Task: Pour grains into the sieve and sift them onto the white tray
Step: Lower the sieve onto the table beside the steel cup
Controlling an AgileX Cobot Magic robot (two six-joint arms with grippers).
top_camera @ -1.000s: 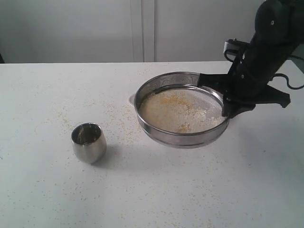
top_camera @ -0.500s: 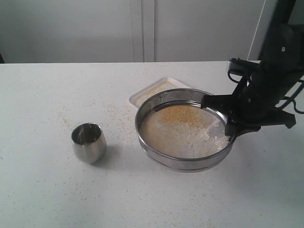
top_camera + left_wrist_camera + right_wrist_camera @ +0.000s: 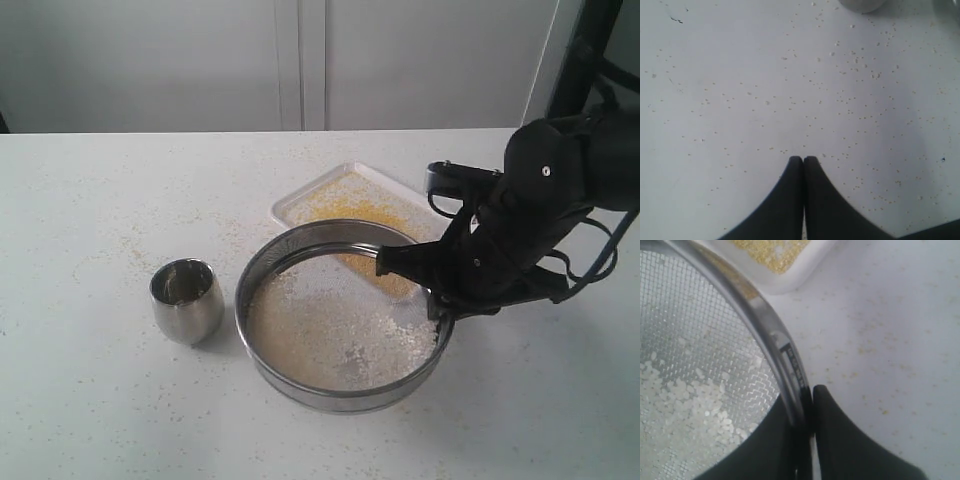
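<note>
The sieve (image 3: 330, 398), a wide steel ring with a mesh bottom, sits in front of the white tray (image 3: 290, 207) and overlaps its near corner. I cannot tell whether it rests on the table. My right gripper (image 3: 435, 300) is shut on the sieve's right rim (image 3: 775, 335), one finger inside and one outside (image 3: 807, 395). Pale coarse grains (image 3: 345, 335) lie on the mesh (image 3: 685, 400). Yellow fine grains (image 3: 350, 205) cover the tray (image 3: 800, 275). My left gripper (image 3: 803, 159) is shut and empty over bare table, outside the exterior view.
A small rounded steel cup (image 3: 187, 300) stands upright left of the sieve, close to its wall. Stray specks are scattered over the white table (image 3: 100, 200). The right arm's dark body (image 3: 560, 200) hangs over the table to the right of the tray.
My right gripper has carried the sieve partly off the tray, down and toward the front left. The tray with its yellow grains is now mostly uncovered. The yellow patch in the sieve still shows where the mesh overlaps the tray.
</note>
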